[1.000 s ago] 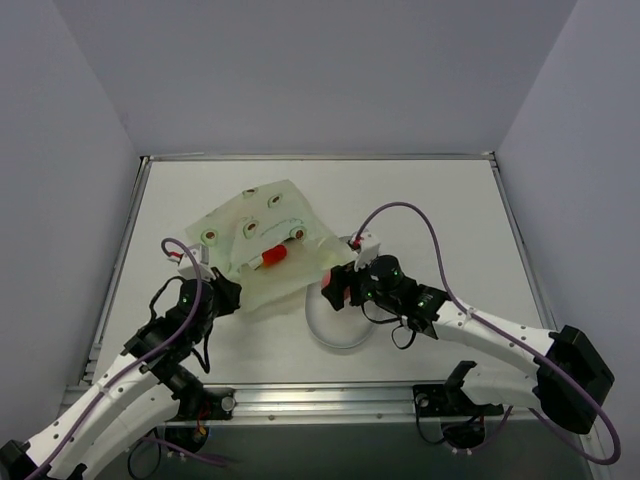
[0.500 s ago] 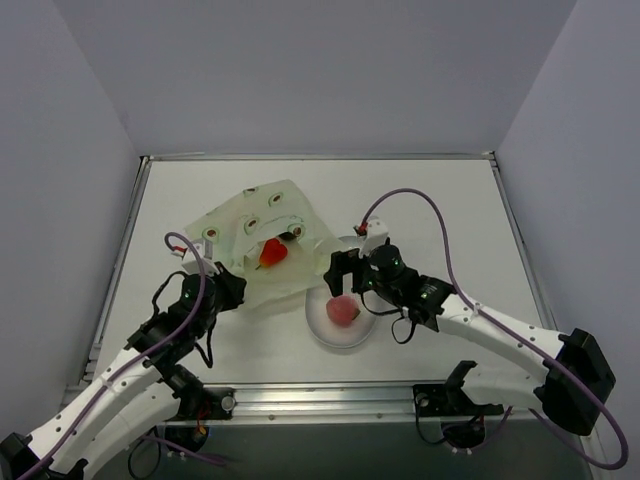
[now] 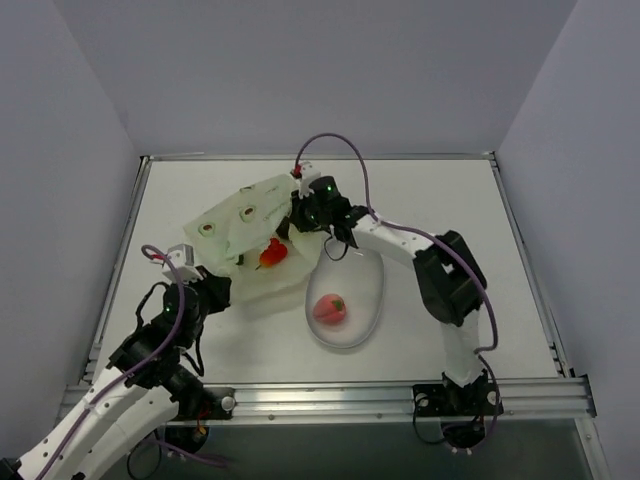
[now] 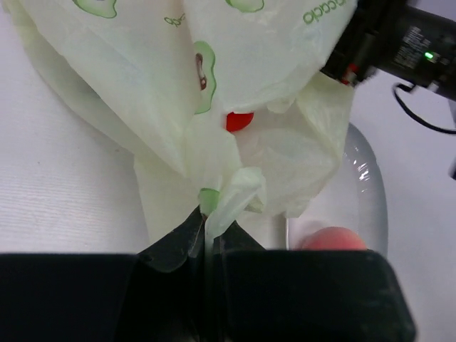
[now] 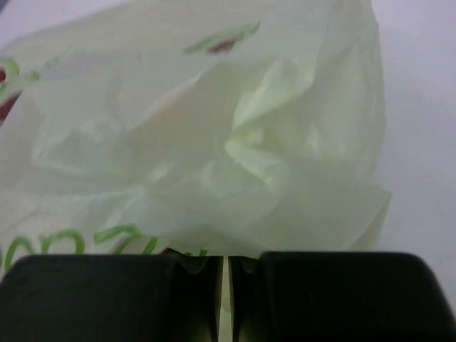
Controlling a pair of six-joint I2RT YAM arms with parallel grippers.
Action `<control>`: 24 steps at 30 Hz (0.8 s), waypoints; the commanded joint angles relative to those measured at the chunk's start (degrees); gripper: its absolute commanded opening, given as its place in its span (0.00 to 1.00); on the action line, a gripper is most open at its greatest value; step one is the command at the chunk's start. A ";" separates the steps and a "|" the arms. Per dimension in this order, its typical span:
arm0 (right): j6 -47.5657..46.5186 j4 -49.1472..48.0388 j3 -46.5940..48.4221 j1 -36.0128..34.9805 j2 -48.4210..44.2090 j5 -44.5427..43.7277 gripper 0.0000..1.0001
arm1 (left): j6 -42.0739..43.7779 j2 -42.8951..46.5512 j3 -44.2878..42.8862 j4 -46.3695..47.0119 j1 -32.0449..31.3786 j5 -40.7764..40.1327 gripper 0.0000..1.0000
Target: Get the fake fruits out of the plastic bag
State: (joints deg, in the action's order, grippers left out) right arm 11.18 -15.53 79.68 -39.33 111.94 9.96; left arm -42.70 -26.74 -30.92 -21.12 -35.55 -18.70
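The pale yellow-green plastic bag [image 3: 240,222] with avocado prints lies at the table's middle left, held up at two sides. My left gripper [image 3: 218,288] is shut on a twisted fold at its near edge, and the left wrist view shows that fold [image 4: 214,203] pinched in the jaws. At the bag's far right edge my right gripper [image 3: 294,218] is shut on it, with thin film [image 5: 223,267] between the jaws. A red fruit [image 3: 272,252] shows in the bag's mouth, also visible as the red fruit [image 4: 240,121] from the left wrist. A pink fruit [image 3: 331,308] lies in the clear dish [image 3: 376,285].
The clear oval dish sits just right of the bag and in front of my right arm [image 3: 440,265], which reaches across the table's middle. White walls enclose the table on three sides. A metal rail [image 3: 330,400] runs along the near edge.
My right gripper let the pink fruit drop into the dish, swung up to the bag's far edge and shut on it. The left gripper kept its hold on the bag.
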 commanded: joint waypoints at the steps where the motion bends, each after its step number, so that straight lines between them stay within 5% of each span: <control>1: 0.58 -2.51 18.36 1.36 9.49 12.53 0.00 | 1.04 4.93 -3.71 -4.79 0.22 -5.28 0.02; 6: 2.53 -1.78 36.06 -0.48 19.63 24.48 0.00 | 1.13 8.90 -3.19 -5.33 0.22 -4.95 0.02; 14: 0.42 -4.78 8.52 9.44 7.68 23.88 0.05 | -1.69 2.84 2.70 2.05 0.04 -1.34 0.03; 15: 0.51 -4.69 7.17 10.32 7.42 22.23 0.10 | -1.86 2.84 2.96 2.31 -0.04 -1.69 0.02; 19: 0.78 1.00 8.12 12.52 7.16 16.87 0.72 | -2.57 1.61 3.67 1.88 -0.05 -2.92 0.02; 22: 0.86 1.82 6.46 11.83 1.65 14.76 0.90 | -3.53 0.29 5.25 2.75 -0.05 -2.05 0.02; 24: 0.51 4.18 5.40 10.86 -2.15 11.60 0.93 | -3.80 0.55 6.30 3.72 -0.13 -2.04 0.02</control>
State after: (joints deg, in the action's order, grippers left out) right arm 12.32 -13.28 85.52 -24.73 119.24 25.36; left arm -45.21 -25.85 -25.26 -20.12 -35.57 -20.40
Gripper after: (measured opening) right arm 0.920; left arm 0.028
